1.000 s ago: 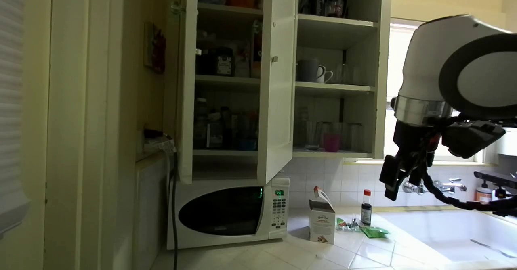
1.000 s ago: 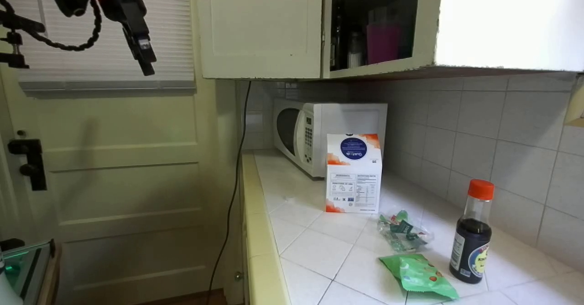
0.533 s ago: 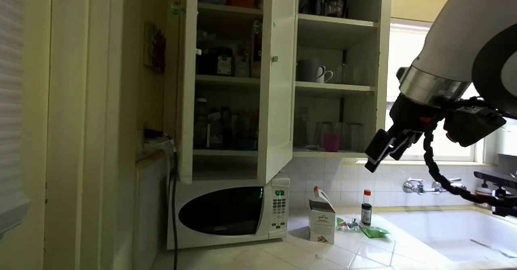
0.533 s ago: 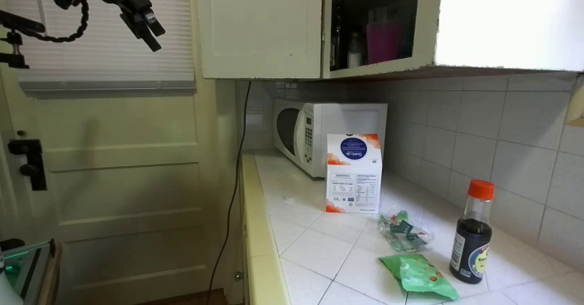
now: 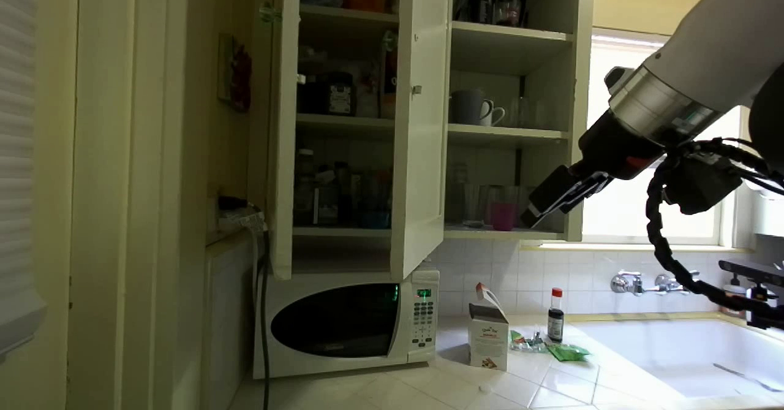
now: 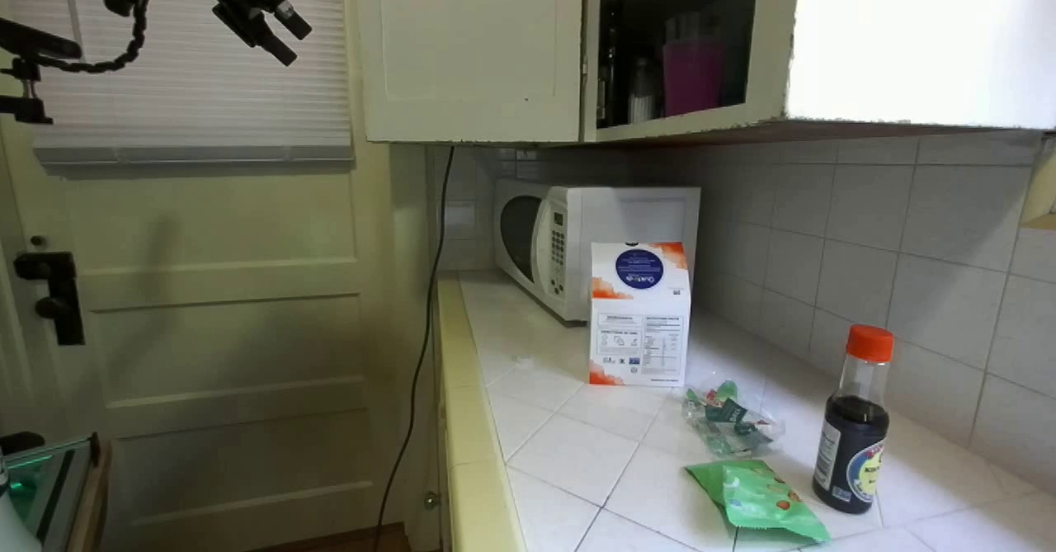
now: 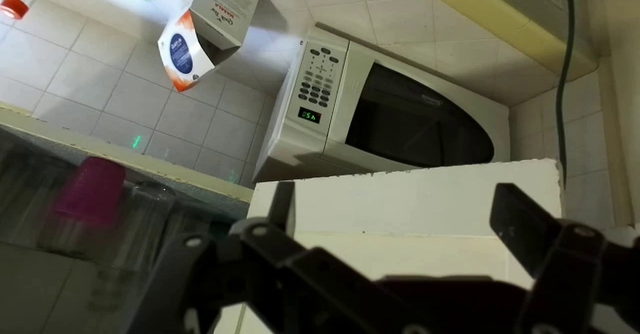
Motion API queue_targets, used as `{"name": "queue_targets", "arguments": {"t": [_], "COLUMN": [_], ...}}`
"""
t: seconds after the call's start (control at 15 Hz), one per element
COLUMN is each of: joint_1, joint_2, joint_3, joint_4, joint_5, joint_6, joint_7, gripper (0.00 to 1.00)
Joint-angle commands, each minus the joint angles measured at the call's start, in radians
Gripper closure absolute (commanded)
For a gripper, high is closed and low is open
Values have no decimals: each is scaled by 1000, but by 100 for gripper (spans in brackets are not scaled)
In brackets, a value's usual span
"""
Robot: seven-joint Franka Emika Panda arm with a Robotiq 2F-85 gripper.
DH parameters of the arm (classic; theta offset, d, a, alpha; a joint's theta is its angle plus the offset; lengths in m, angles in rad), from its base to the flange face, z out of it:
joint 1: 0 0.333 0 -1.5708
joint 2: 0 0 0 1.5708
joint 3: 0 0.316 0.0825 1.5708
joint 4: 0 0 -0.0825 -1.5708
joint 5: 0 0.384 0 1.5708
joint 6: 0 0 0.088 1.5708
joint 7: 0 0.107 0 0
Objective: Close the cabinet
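The cream-white cabinet (image 5: 580, 103) hangs on the wall with its shelves of jars, mugs and glasses exposed. Its middle door (image 5: 427, 122) stands swung out; its flat face also shows in an exterior view (image 6: 474, 49) and in the wrist view (image 7: 400, 206). Another door (image 5: 283, 152) at the left stands open, seen nearly edge-on. My gripper (image 5: 531, 217) is right of the middle door in that view, tips pointing down-left. It also shows in an exterior view (image 6: 290, 39). In the wrist view my gripper (image 7: 395, 206) is open and empty, facing the door; I see no contact.
A white microwave (image 5: 343, 324) stands below the cabinet. An open carton (image 5: 488, 339), a red-capped bottle (image 5: 555, 318) and a green packet (image 5: 568, 352) are on the tiled counter. A sink (image 5: 661, 355) is at the right. A pink cup (image 5: 503, 215) stands on the bottom shelf.
My gripper has tilted up; its tips have moved up and left toward the middle door in an exterior view. The upper arm has shifted right there. The cabinet doors have not moved.
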Motion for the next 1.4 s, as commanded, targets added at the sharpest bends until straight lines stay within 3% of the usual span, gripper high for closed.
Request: {"name": "queue_targets", "arguments": {"t": [0.0, 0.2, 0.4, 0.87, 1.33], "joint_1": [-10, -10, -5, -9, -88], "joint_2": [-1, -1, 20, 130, 300], "joint_3": [7, 8, 10, 104, 169], "joint_4": [2, 2, -2, 42, 147], "joint_5": [11, 11, 9, 19, -16], "joint_6": [0, 1, 104, 298, 401], "joint_7": [-8, -8, -11, 23, 23], "gripper": [0, 0, 0, 0, 0]}}
